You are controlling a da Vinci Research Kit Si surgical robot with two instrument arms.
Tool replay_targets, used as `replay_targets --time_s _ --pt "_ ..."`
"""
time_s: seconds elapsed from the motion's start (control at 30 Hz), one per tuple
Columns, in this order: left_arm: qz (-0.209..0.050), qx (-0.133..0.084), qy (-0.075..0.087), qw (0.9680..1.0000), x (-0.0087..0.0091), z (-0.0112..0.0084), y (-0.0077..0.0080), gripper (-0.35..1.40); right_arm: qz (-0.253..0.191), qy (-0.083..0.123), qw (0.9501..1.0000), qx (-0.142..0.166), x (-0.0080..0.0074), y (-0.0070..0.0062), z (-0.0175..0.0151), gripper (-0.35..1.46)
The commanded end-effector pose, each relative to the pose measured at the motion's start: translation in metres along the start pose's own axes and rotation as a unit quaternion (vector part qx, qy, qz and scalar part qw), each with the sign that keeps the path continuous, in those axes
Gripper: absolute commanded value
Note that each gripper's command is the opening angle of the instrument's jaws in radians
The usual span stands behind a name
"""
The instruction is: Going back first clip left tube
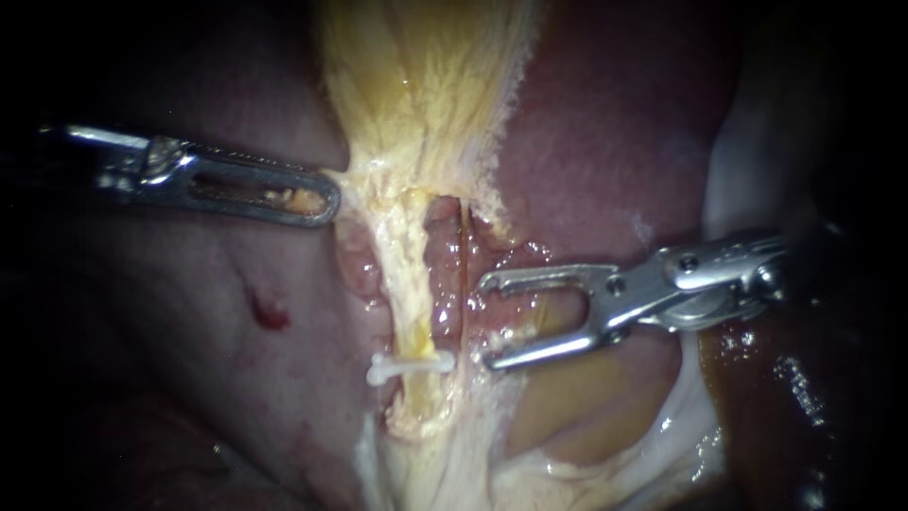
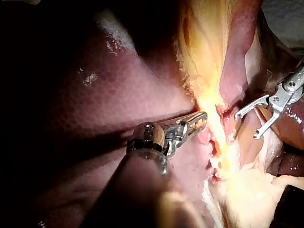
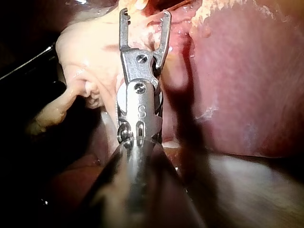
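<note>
Showing the left tube point(image 1: 409, 284) at centre, likely soft, slick and easily torn, with a white clip point(image 1: 409, 365) crossing it toward six o'clock. Right instrument point(image 1: 485, 322), three o'clock, jaws apart and empty. Left instrument point(image 1: 326, 199), ten o'clock, clamped on yellow tissue point(image 1: 416, 85). Probably best gripped gently, above the clip.

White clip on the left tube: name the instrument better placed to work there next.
Probably the right instrument: open, empty jaws beside the white clip. The left instrument is shut on yellow tissue above.
</note>
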Motion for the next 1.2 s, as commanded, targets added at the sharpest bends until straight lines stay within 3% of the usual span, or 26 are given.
replay_targets --time_s 0.03,0.23,0.57,0.83,1.2 --pt "0.0 0.0 0.0 1.0 0.0 0.0 0.0 -0.35 -0.002 0.0 1.0 0.003 0.0003 0.0 -0.0006 0.5" --pt "0.0 0.0 0.0 1.0 0.0 0.0 0.0 -0.35 -0.009 0.001 0.9998 0.019 0.0015 0.0 -0.0026 0.5" --pt "0.001 -0.002 -0.001 1.0 0.0003 0.0005 0.0 -0.35 -0.012 0.002 0.9997 0.02 0.0017 -0.0002 -0.0027 0.5" --pt "0.004 0.001 0.0 1.0 0.0013 0.0033 0.0 -0.35 -0.012 0.002 0.9997 0.02 0.0017 -0.0002 -0.0027 0.5" --pt "0.008 -0.001 0.003 1.0 0.0022 0.0065 0.0014 -0.35 -0.014 0.002 0.9997 0.02 0.0018 -0.0001 -0.0029 0.5"
